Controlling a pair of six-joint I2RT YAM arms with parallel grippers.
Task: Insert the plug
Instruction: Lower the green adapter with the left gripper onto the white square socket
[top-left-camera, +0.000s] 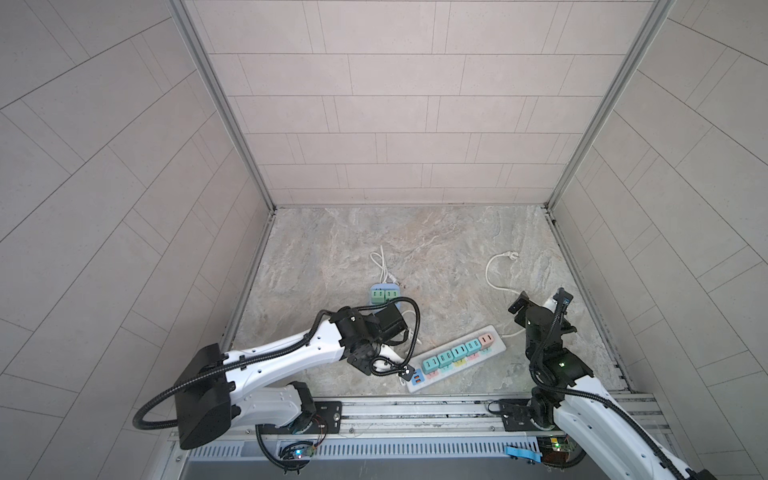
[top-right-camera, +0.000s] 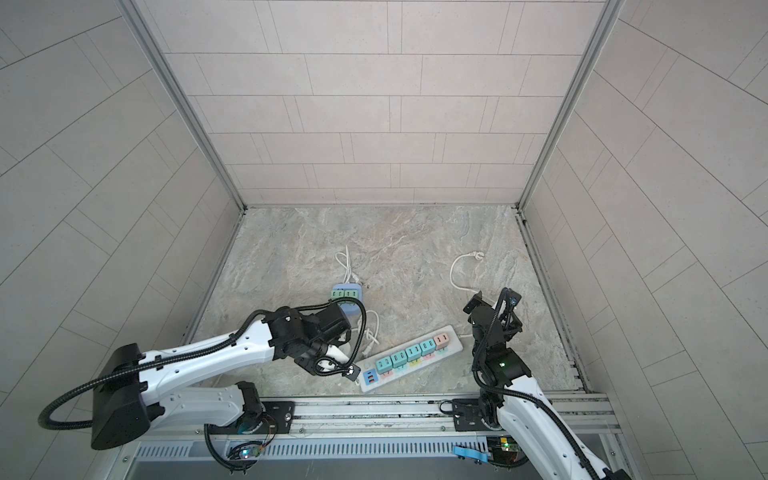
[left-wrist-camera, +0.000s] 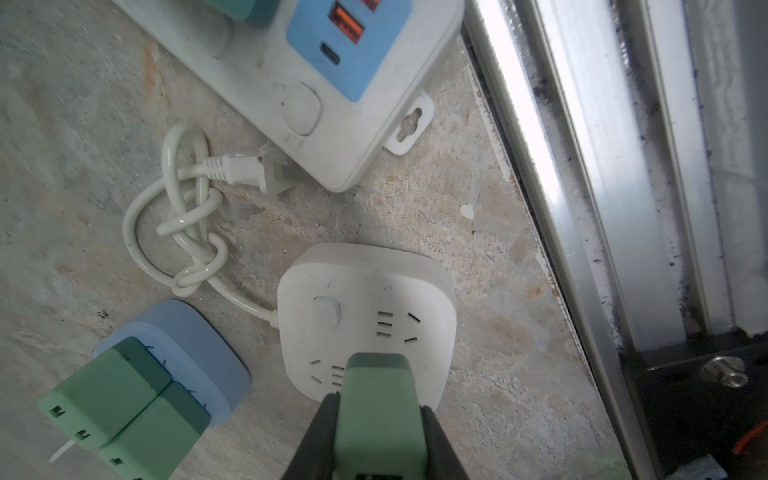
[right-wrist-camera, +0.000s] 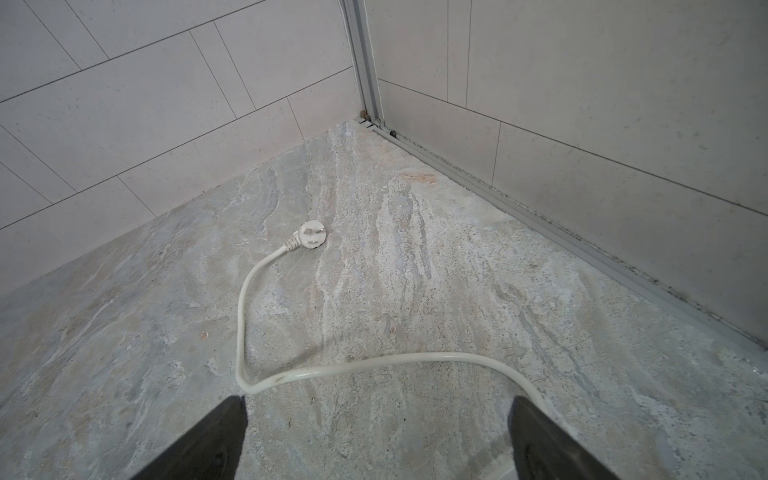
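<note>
In the left wrist view my left gripper is shut on a green plug, a block held between both dark fingers. Its far end hangs over the near edge of a white square socket box, covering part of the slots; whether it touches I cannot tell. In both top views the left arm's wrist hides this plug and most of the box. My right gripper stands open over floor with a white cord across it, nothing between its fingers; in a top view it is off the long strip's right end.
A long white power strip carries several teal plugs and a pink one. A blue socket box holds two green plugs. A knotted white cord and a loose white corded plug lie on the floor. A metal rail runs beside.
</note>
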